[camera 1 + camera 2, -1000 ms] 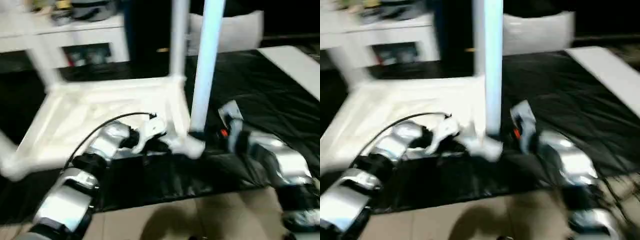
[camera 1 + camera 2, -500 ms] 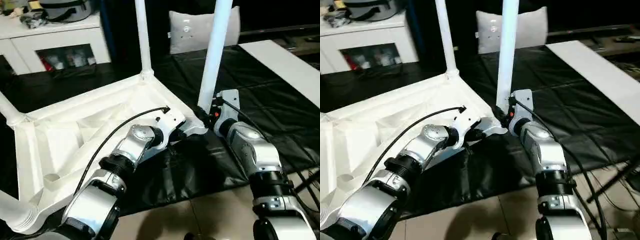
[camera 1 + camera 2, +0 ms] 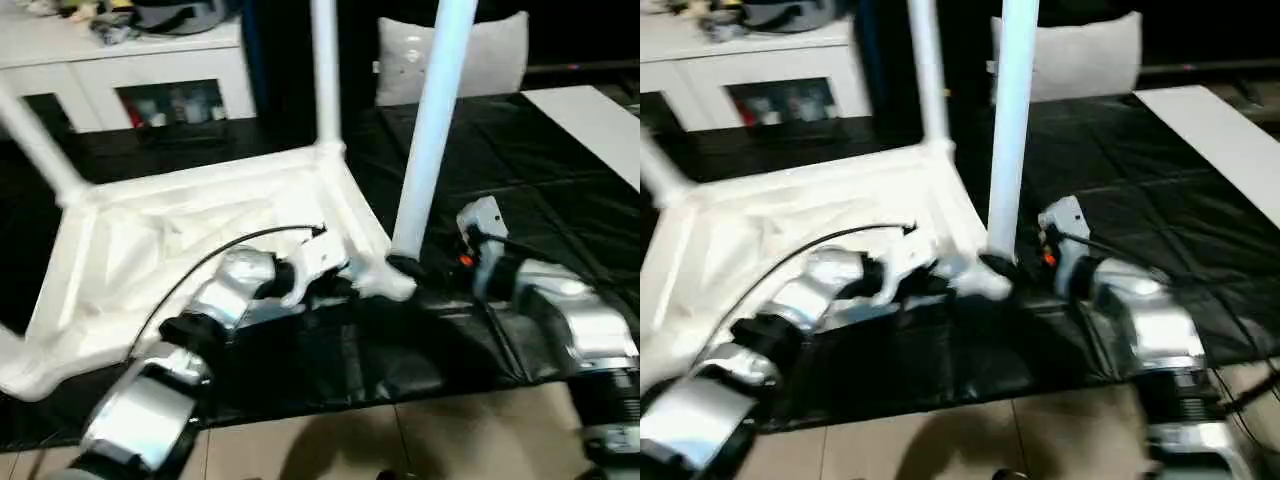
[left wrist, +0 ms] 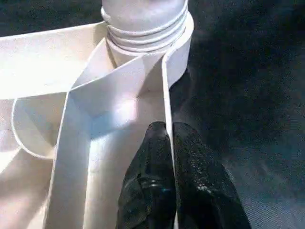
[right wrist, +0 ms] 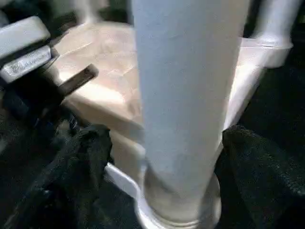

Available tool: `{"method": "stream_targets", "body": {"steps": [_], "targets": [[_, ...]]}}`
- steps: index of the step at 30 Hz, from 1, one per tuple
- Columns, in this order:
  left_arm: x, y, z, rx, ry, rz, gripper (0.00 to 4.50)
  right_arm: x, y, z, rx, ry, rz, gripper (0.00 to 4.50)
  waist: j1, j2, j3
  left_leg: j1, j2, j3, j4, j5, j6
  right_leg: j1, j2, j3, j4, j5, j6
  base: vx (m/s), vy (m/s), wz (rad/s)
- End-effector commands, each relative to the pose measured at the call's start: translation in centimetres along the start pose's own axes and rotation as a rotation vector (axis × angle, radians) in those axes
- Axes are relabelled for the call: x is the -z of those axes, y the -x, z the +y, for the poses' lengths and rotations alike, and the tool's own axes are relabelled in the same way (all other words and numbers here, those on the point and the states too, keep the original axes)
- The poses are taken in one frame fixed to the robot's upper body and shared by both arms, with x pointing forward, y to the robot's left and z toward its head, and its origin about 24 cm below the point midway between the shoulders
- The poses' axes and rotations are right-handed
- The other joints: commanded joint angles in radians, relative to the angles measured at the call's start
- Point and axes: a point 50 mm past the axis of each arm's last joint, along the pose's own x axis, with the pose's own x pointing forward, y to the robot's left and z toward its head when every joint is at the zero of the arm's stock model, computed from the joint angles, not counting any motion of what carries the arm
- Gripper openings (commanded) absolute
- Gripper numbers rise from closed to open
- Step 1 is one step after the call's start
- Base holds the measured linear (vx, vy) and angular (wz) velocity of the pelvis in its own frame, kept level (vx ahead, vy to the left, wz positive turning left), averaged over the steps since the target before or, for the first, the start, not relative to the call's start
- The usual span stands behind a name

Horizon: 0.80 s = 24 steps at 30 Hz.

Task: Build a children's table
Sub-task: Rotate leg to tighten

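Note:
The children's table top (image 3: 170, 240) lies upside down on the black cover, ribs up. Four white legs stand in its corner sockets: one at the near right corner (image 3: 432, 130), one behind it (image 3: 325, 70), two at the left (image 3: 40, 150). My left gripper (image 4: 169, 131) is shut on the top's thin rim wall, just short of the near right socket (image 4: 145, 28). My right gripper (image 3: 418, 268) sits at the base of the near right leg (image 5: 188, 95). Its black fingers (image 5: 83, 167) stand wide on both sides of the leg, open, with a gap beside the tube.
A white cabinet (image 3: 150, 70) stands at the back left and a grey cushion (image 3: 485, 55) at the back. A white board (image 3: 600, 120) lies on the black cover (image 3: 520, 170) at the right. The tiled floor (image 3: 330, 445) shows in front.
The head camera has swung, so the whole picture has shifted. Both grippers stay at the near right corner. The right gripper's fingers have spread off the leg's base.

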Motion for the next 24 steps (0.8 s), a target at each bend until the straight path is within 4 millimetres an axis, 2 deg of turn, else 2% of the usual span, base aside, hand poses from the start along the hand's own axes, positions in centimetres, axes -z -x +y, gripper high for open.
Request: {"method": "stream_targets", "body": {"steps": [1,2,4,6,7,9,11,14,15,17,20,22,23,24], "targets": [[-0.4,0.9,-0.4,0.144,-0.128,0.037,0.0,-0.1,0.5,1.0,-0.174,0.057,0.027,4.03,0.014,-0.022,-0.075,0.001,0.025,0.003,-0.057,-0.088,0.136,0.077,-0.065,0.064,-0.062,-0.339,-0.042,0.0,0.0,0.0],[-0.1,1.3,-0.5,0.174,-0.143,0.052,0.0,-0.1,0.7,1.2,-0.225,0.069,0.04,4.03,0.015,-0.022,-0.074,-0.001,0.027,0.003,-0.057,-0.083,0.138,0.076,-0.065,0.067,-0.061,-0.333,-0.041,0.0,0.0,0.0],[0.0,1.8,-0.6,0.228,-0.169,0.063,0.0,0.1,0.9,1.3,-0.287,0.096,0.07,4.03,0.029,-0.024,-0.075,-0.001,0.029,0.004,-0.057,-0.072,0.134,0.075,-0.068,0.067,-0.057,-0.323,-0.046,0.0,0.0,0.0],[0.1,1.9,-0.7,0.246,-0.175,0.066,0.0,0.1,0.9,1.4,-0.307,0.095,0.078,3.87,0.034,-0.024,-0.074,0.0,0.029,0.005,-0.058,-0.066,0.131,0.074,-0.068,0.068,-0.056,-0.322,-0.049,0.0,0.0,0.0],[0.1,2.1,-0.9,0.295,-0.191,0.074,0.0,0.2,0.8,1.5,-0.351,0.094,0.097,3.87,0.043,-0.03,-0.075,0.001,0.03,0.005,-0.058,-0.06,0.13,0.073,-0.069,0.069,-0.053,-0.324,-0.054,0.0,0.0,0.0],[0.0,2.2,-1.1,0.339,-0.207,0.08,0.0,0.3,0.5,1.8,-0.4,0.1,0.113,3.56,0.047,-0.031,-0.074,0.0,0.031,0.006,-0.059,-0.058,0.128,0.073,-0.071,0.07,-0.054,-0.33,-0.054,0.0,0.0,0.0],[0.0,2.2,-1.1,0.349,-0.211,0.079,0.0,0.2,0.3,1.9,-0.419,0.101,0.111,3.49,0.053,-0.031,-0.075,0.002,0.032,0.006,-0.059,-0.052,0.125,0.072,-0.071,0.072,-0.051,-0.327,-0.056,0.0,0.0,0.0],[-0.1,2.2,-1.3,0.367,-0.226,0.083,0.0,0.1,0.0,2.1,-0.453,0.092,0.106,3.35,0.058,-0.033,-0.074,0.003,0.029,0.008,-0.059,-0.06,0.117,0.071,-0.071,0.072,-0.055,-0.351,-0.047,0.0,0.0,0.0],[-0.1,2.1,-1.3,0.382,-0.231,0.08,0.0,0.1,-0.1,2.4,-0.485,0.082,0.103,3.04,0.06,-0.034,-0.073,0.003,0.029,0.009,-0.06,-0.063,0.113,0.071,-0.07,0.071,-0.057,-0.363,-0.038,0.0,0.0,0.0],[-0.2,2.1,-1.4,0.391,-0.233,0.076,0.0,0.1,-0.1,2.6,-0.511,0.07,0.1,3.0,0.061,-0.033,-0.074,0.003,0.03,0.009,-0.06,-0.062,0.114,0.072,-0.07,0.071,-0.057,-0.361,-0.034,0.0,0.0,0.0],[-0.2,2.0,-1.5,0.403,-0.233,0.072,0.0,0.3,-0.1,2.9,-0.554,0.035,0.108,2.62,0.061,-0.034,-0.075,0.001,0.029,0.009,-0.059,-0.057,0.113,0.072,-0.069,0.07,-0.057,-0.359,-0.029,0.0,0.0,0.0],[-0.2,2.1,-1.5,0.405,-0.232,0.073,0.0,0.5,-0.1,3.1,-0.572,0.018,0.119,2.59,0.063,-0.034,-0.075,0.002,0.028,0.009,-0.059,-0.057,0.113,0.072,-0.068,0.069,-0.058,-0.362,-0.028,0.0,0.0,0.0],[-0.2,2.1,-1.5,0.405,-0.231,0.073,0.0,0.5,-0.1,3.1,-0.575,0.012,0.124,2.59,0.063,-0.031,-0.074,0.002,0.029,0.009,-0.06,-0.058,0.11,0.072,-0.068,0.069,-0.059,-0.367,-0.026,0.0,0.0,0.0],[-0.1,2.1,-1.5,0.404,-0.226,0.073,0.0,0.6,0.0,3.2,-0.577,0.006,0.127,2.29,0.064,-0.028,-0.074,0.003,0.028,0.009,-0.059,-0.059,0.107,0.071,-0.068,0.069,-0.06,-0.367,-0.024,0.0,0.0,0.0]]}}
